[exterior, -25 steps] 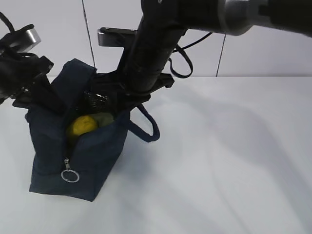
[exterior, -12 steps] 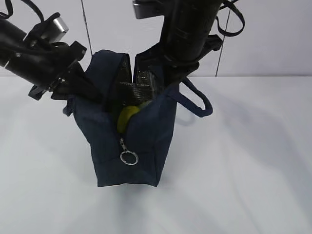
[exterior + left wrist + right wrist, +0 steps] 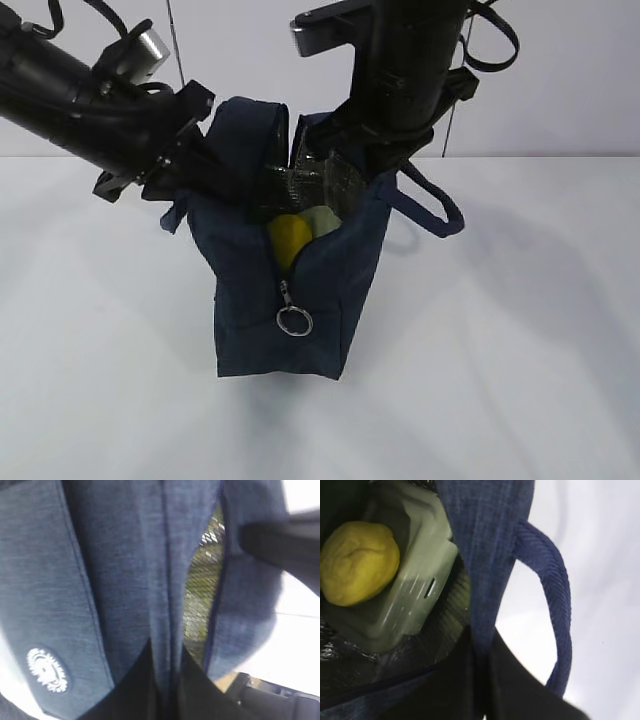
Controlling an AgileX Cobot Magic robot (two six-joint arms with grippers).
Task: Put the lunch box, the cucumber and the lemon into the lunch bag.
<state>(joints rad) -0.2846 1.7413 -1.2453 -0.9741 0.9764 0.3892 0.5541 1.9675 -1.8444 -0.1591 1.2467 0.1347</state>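
The navy lunch bag (image 3: 290, 320) stands upright on the white table, its top held apart by both arms. My left gripper (image 3: 164, 652) is shut on the bag's left wall (image 3: 125, 570). The right gripper (image 3: 480, 652) is shut on the right wall (image 3: 480, 540), beside a loop handle (image 3: 555, 595). Inside, the yellow lemon (image 3: 357, 562) lies on the sage-green lid of the lunch box (image 3: 412, 597); both also show through the opening, lemon (image 3: 288, 238) and lunch box (image 3: 322, 220). Silver foil lining (image 3: 305, 182) shows behind them. The cucumber is hidden.
The zipper's metal ring pull (image 3: 294, 321) hangs down the bag's front. A white table (image 3: 520, 350) spreads around the bag, with a white panelled wall behind. The right loop handle (image 3: 435, 208) sticks out to the right.
Both arms have carried the bag rightward and stood it more upright. The opening is wider than a second ago, and the lemon sits higher in the gap.
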